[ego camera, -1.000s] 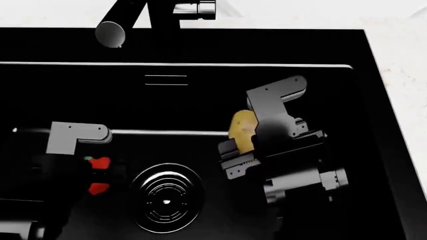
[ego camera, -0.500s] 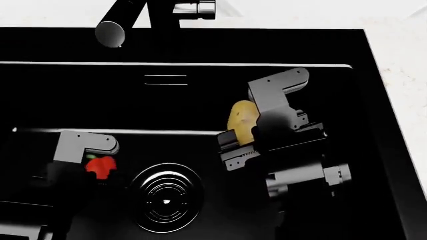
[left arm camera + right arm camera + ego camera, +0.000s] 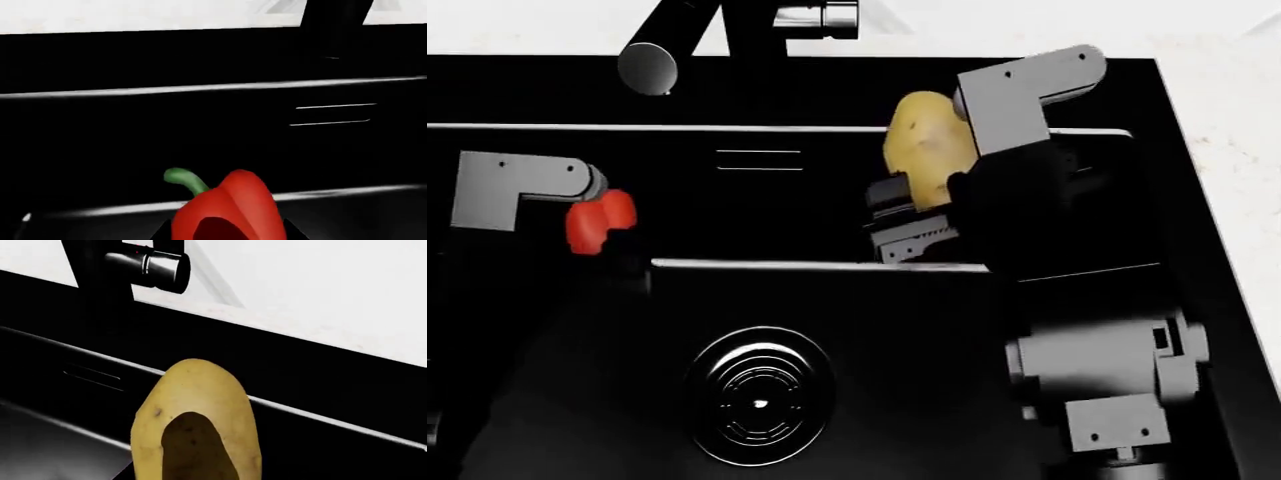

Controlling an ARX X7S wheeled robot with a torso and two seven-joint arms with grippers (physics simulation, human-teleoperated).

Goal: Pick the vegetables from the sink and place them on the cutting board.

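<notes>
Black sink fills head view, white counter beyond; drain below, faucet at rear. Left gripper clamped on red bell pepper; right gripper clamped on potato. Both vegetables held clear above basin floor. Cutting board not in view. Lift straight, clear rim and faucet before traversing; maintain grip force, avoid arm collision.
</notes>
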